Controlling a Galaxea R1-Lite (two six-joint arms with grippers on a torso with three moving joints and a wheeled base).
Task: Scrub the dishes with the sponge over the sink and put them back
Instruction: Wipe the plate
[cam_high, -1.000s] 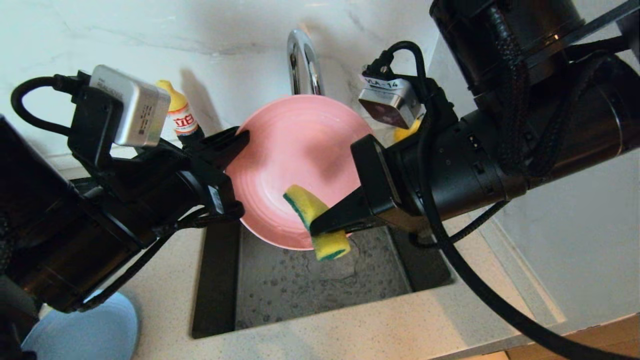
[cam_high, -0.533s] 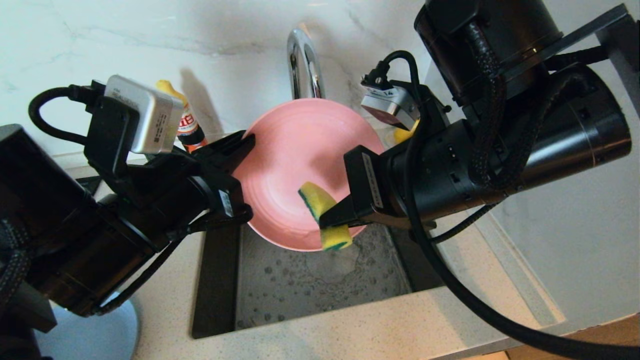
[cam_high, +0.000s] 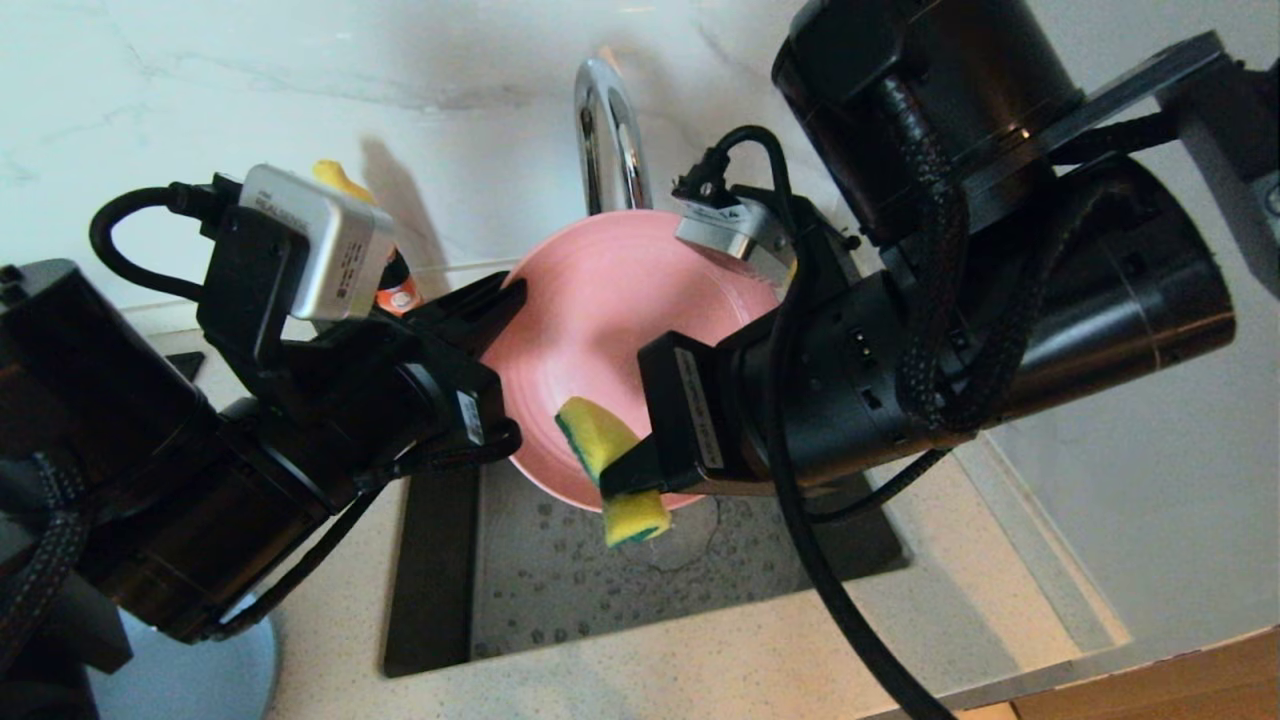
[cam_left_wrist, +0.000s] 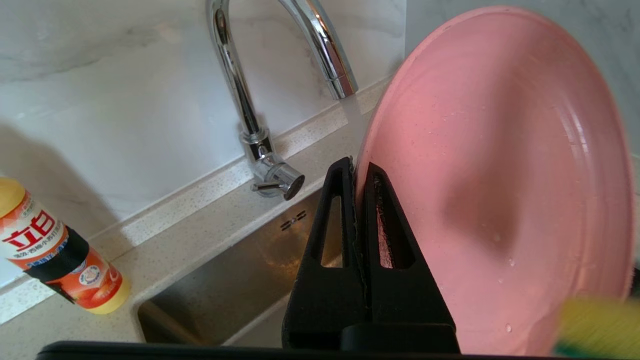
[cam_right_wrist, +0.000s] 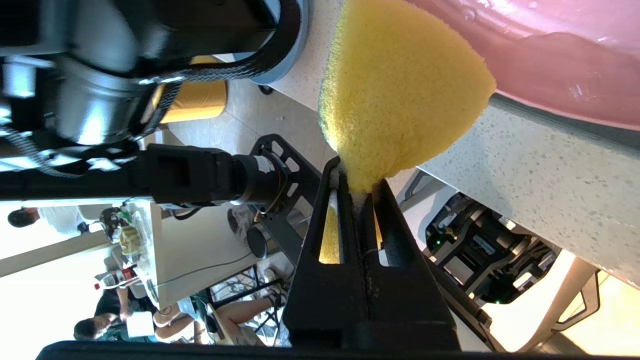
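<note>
A pink plate (cam_high: 600, 330) hangs tilted on edge over the steel sink (cam_high: 560, 590), its face towards me. My left gripper (cam_high: 505, 295) is shut on the plate's left rim; in the left wrist view the fingers pinch the rim of the plate (cam_left_wrist: 500, 175) at the gripper's tips (cam_left_wrist: 359, 167). My right gripper (cam_high: 625, 470) is shut on the yellow sponge (cam_high: 605, 455) with its green layer. The sponge lies against the plate's lower edge and sticks out below it. In the right wrist view the sponge (cam_right_wrist: 400, 90) fans out from the gripper (cam_right_wrist: 360, 185), touching the plate (cam_right_wrist: 550, 50).
The chrome tap (cam_high: 605, 130) arches behind the plate, and a thin stream falls from its spout (cam_left_wrist: 342, 85). An orange and yellow bottle (cam_left_wrist: 55, 260) stands on the counter left of the sink. A light-blue plate (cam_high: 240, 650) lies at the lower left. Speckled counter (cam_high: 700, 660) rims the basin.
The right arm has swung in to the left, and the sponge has slid along the plate's lower part and ended lower and further left. The left gripper with the plate has drifted slightly right.
</note>
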